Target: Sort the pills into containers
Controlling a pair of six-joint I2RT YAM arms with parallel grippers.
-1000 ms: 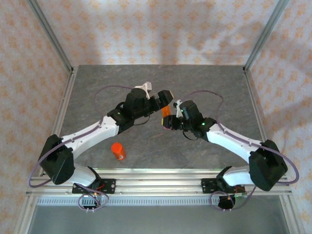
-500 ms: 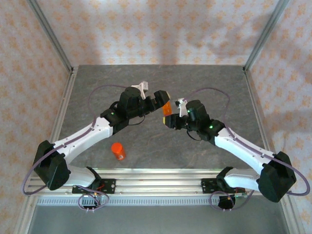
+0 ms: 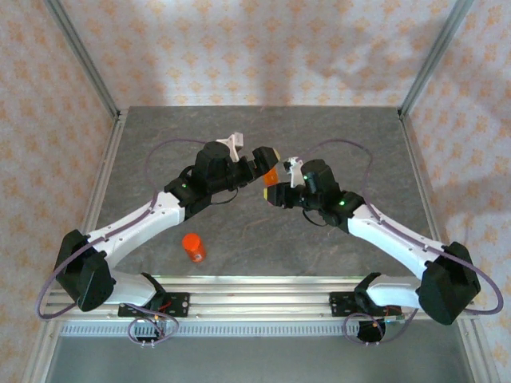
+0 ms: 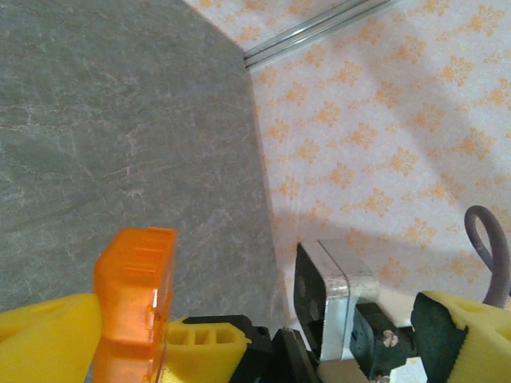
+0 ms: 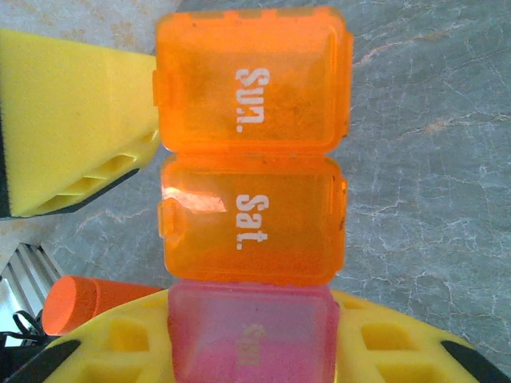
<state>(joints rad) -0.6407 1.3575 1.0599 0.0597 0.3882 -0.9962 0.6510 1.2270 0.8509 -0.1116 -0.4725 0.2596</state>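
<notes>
The containers are a strip of joined cells: two orange ones marked "Sun." and "Sat.", then a pink one. My right gripper is shut on the pink end and holds the strip above the table, as in the top view. My left gripper stands open, level with the strip's orange end, which lies against its left finger. In the top view the left gripper meets the right gripper over the table's middle. The lids are closed and the pills are out of view.
An orange cylindrical bottle stands upright on the grey table near the front, left of centre; it also appears below the strip. Patterned walls and metal posts border the table at the back and sides.
The right gripper has carried the strip up and slightly left, toward the left gripper's open fingers. The left arm's elbow has swung left. The bottle has not moved.
</notes>
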